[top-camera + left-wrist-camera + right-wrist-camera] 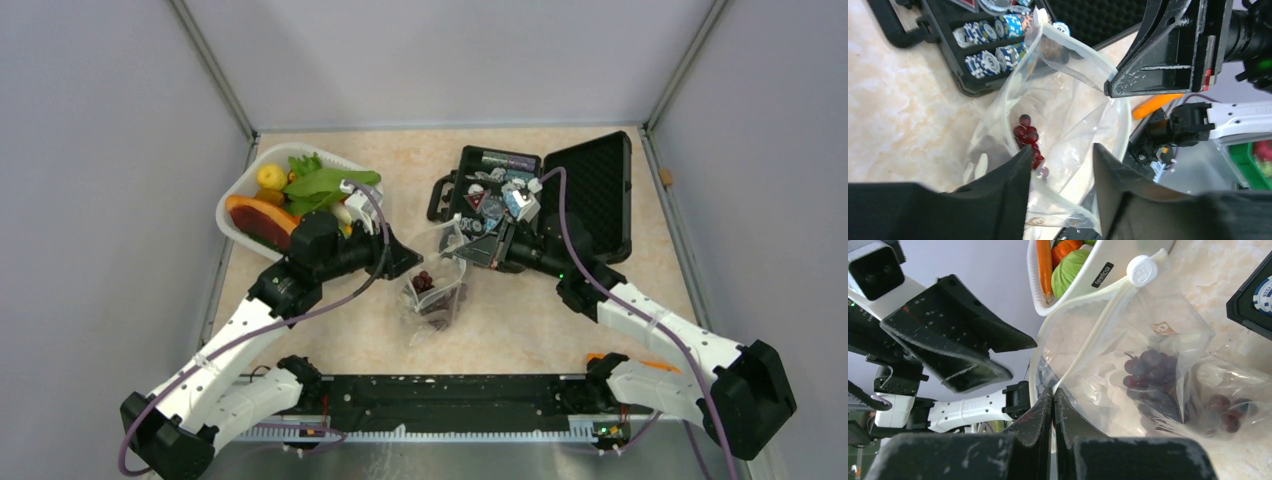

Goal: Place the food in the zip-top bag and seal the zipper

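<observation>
Top external view is showing the beige marbled surface (400, 160) carrying everything. At the upper right of the frame, the black hard case (590, 190) is lying open, its tray packed with small trinkets. At the upper left, the white plastic basket (232, 205) is holding most of the food: a yellow lemon (270, 176), green leaves (325, 182) and other toy pieces. At the centre of the frame, the clear floppy plastic zip-top bag (440, 300) is slumping on the surface between the two hands, with the dark red grapes (424, 282) lying inside it. The left hand (412, 262) is reaching in from the left of the zip-top bag, and in the left wrist view its fingers (1008, 175) are standing apart over the bag's open mouth. The right hand (470, 248) is reaching in from the right. In the right wrist view its fingers (1038, 415) are pressing together on the bag's rim, holding the mouth up. The whitish zipper (1098, 325) is running unsealed toward the top of that frame, ending at a small white round slider (1142, 270) near the basket wall.
</observation>
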{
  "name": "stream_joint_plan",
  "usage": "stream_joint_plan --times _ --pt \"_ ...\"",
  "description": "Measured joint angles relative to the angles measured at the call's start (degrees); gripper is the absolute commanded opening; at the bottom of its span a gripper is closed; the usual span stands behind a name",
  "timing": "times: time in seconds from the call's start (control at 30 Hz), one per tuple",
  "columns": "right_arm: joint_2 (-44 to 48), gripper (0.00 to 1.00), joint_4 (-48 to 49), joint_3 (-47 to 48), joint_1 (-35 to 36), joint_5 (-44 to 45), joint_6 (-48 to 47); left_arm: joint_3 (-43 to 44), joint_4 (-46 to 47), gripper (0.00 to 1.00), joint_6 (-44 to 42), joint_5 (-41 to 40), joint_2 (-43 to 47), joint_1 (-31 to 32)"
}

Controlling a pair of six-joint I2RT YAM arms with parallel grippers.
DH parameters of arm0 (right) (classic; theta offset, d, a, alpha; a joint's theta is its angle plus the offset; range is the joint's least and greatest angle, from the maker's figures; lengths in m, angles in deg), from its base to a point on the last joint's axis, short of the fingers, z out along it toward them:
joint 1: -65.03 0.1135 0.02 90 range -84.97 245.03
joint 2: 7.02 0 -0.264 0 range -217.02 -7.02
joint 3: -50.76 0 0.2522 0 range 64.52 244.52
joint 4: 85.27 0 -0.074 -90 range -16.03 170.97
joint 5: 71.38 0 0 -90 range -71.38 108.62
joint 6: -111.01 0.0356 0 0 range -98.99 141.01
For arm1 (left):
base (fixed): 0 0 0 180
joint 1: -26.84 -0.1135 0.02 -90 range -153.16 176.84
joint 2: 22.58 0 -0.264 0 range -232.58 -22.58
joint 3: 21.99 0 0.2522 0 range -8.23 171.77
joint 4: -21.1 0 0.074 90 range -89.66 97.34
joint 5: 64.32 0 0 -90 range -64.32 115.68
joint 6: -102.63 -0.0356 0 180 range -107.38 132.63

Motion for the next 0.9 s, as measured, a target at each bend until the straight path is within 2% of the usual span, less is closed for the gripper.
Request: stream_joint_plan --times 0.1,0.17,0.37,0.53,0.63,0.73,0.9 --pt "0.0 0.0 -0.6 0.1 0.0 0.6 -0.7 -0.2 -1.6 0.71 -0.7 -0.1 0.0 0.0" --pt "0.0 0.0 -1.6 0.2 0.0 0.7 -1.1 -0.2 -2.6 0.76 -1.0 -0.3 0.0 0.0" --pt "0.0 0.0 -2.1 0.2 0.0 0.8 -1.4 0.9 -6.0 0.77 -3.1 -1.8 -0.9 0.0" --pt "0.0 0.0 -1.7 0.2 0.0 0.7 -1.4 3.8 -9.7 0.83 -5.7 -5.4 -4.5 0.2" --pt "0.0 0.0 -1.7 0.2 0.0 0.8 -1.4 5.4 -11.3 0.93 -5.7 -4.8 -4.4 0.5" --pt "0.0 0.0 -1.7 0.1 0.0 0.8 -1.4 7.9 -10.3 0.98 -5.5 -4.8 -2.6 1.0" --pt "0.0 0.0 -1.6 0.1 0.0 0.8 -1.4 10.3 -9.6 0.94 -7.8 -10.3 1.4 1.2"
